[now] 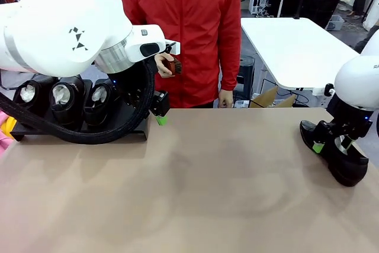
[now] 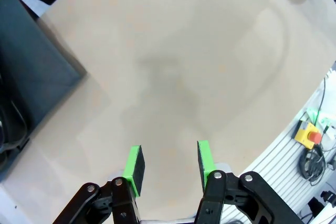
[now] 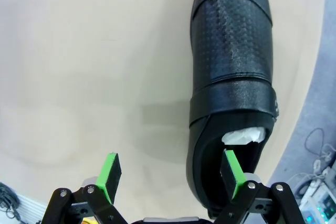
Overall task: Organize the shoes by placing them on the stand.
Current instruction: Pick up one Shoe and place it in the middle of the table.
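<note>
Right fingers [image 3: 170, 182]: wide apart, empty; at lower right of the front view they straddle the heel of the loose shoe [image 3: 231, 72], one green pad over the paper-stuffed mouth, the other out over bare desk [image 3: 79, 77].
Loose shoe: lies on the desk at the right edge of the front view, well apart from the stand; toe points to the top of the right wrist frame.
Handling: glossy leather looks slippery; the toe cap likely stiff, the collar softer; probably light. The paper should keep the mouth from collapsing.
Hold: best across the heel collar, one pad inside against the paper, one outside.
Left fingers [image 2: 169, 163]: half open, empty, above bare desk beside the stand [image 1: 127, 131].
Stand: middle left of the front view, carrying three shoes [image 1: 65, 96].
Person: far side; hand holds a brush [image 1: 172, 66].
</note>
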`<state>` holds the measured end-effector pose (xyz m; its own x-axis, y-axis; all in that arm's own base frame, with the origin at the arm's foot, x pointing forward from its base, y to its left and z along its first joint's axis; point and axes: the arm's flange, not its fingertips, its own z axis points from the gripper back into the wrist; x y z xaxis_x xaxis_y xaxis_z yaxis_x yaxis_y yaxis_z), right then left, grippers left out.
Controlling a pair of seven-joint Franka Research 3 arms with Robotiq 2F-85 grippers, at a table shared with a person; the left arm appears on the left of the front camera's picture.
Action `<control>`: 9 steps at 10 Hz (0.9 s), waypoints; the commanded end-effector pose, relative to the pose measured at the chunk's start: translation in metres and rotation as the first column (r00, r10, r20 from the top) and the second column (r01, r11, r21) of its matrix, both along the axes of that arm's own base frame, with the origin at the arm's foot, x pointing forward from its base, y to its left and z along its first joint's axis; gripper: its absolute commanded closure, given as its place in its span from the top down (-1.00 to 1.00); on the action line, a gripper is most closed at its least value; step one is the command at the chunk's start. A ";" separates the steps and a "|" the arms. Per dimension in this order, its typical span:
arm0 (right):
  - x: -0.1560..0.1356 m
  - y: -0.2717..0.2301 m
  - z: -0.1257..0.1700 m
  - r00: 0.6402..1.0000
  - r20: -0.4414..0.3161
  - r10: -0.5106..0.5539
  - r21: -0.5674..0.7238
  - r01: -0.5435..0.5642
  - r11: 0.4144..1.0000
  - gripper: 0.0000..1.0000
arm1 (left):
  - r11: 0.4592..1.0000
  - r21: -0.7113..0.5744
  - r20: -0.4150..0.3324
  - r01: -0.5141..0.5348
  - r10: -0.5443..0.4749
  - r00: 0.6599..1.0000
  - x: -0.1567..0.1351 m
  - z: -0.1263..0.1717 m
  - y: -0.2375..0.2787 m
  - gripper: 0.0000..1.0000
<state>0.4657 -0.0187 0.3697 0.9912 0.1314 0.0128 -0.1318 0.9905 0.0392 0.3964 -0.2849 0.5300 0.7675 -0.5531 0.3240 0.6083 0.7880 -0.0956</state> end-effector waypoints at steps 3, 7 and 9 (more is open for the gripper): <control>0.022 -0.011 -0.022 0.999 -0.026 0.024 -0.005 -0.025 1.000 1.00 | 1.000 -0.004 0.004 -0.009 0.009 1.000 -0.001 0.001 0.002 0.10; 0.023 -0.010 -0.033 0.999 0.018 0.047 -0.050 -0.046 0.998 -0.01 | 1.000 -0.004 0.004 -0.009 0.009 1.000 -0.001 0.001 0.002 0.10; 0.020 -0.010 -0.035 0.999 0.028 0.045 -0.054 -0.043 0.998 -0.81 | 1.000 -0.004 0.004 -0.009 0.009 1.000 -0.001 0.001 0.002 0.10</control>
<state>0.4877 -0.0263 0.3382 0.9879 0.1550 0.0042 -0.1550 0.9879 0.0017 0.3965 -0.2849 0.5300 0.7676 -0.5531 0.3240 0.6082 0.7880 -0.0956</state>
